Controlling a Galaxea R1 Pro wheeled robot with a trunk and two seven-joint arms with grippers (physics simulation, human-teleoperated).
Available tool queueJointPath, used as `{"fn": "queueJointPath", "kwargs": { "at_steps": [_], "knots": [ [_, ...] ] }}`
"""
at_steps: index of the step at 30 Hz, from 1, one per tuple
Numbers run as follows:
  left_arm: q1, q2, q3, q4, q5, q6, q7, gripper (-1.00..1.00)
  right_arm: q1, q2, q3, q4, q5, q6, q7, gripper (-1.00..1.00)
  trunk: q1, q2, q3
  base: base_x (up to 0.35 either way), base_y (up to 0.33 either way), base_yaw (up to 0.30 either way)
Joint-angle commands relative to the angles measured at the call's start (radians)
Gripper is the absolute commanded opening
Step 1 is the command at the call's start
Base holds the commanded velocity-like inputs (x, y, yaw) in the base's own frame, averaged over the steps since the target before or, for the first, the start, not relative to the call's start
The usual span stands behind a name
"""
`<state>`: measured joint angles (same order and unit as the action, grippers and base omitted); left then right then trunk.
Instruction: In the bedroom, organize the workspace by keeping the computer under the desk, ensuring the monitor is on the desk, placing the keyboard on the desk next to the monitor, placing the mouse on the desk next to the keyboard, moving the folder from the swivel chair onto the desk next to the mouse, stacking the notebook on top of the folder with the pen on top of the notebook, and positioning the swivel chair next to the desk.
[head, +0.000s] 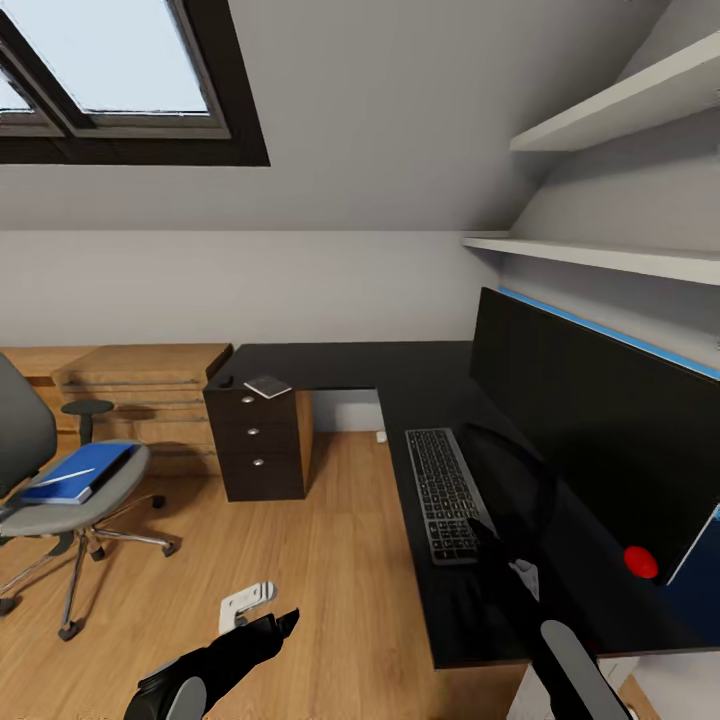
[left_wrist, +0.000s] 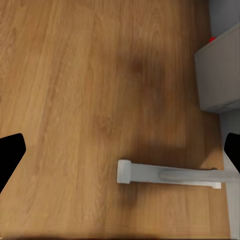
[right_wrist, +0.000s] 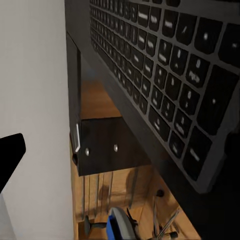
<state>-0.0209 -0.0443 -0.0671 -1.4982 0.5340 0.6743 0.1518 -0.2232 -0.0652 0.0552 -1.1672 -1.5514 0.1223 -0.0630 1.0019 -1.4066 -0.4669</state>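
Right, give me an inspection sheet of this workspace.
Surface: glossy black L-shaped desk, mostly bare.
Job's things: grey-framed keyboard on the desk beside wide black monitor; bright-blue folder on grey swivel chair; thin grey notebook on the desk's corner above the drawers.
Clutter: small white object on the wooden floor.
End effectors: left end effector open over the floor; right end effector open at the keyboard's near end.
Cables: nothing seen.
Surroundings: skylight, white wall shelves.
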Motion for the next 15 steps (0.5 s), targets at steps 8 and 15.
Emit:
{"fn": "queueJointPath", "kwargs": {
  "at_steps": [8, 15],
  "knots": [
    [-0.001, 0.000, 0.000, -0.001, 0.011, 0.004, 0.009, 1.00, -0.001, -0.001, 0.001, -0.002, -0.007, 0.000, -0.006, 1.00, 0.000, -0.001, -0.001, -0.278, 0.000, 0.000],
    [-0.001, 0.000, 0.002, 0.033, 0.011, 0.004, 0.011, 1.00, 0.000, -0.001, 0.002, -0.004, -0.004, -0.020, -0.002, 1.00, 0.000, -0.001, -0.001, -0.324, -0.057, 0.000]
  ]
}}
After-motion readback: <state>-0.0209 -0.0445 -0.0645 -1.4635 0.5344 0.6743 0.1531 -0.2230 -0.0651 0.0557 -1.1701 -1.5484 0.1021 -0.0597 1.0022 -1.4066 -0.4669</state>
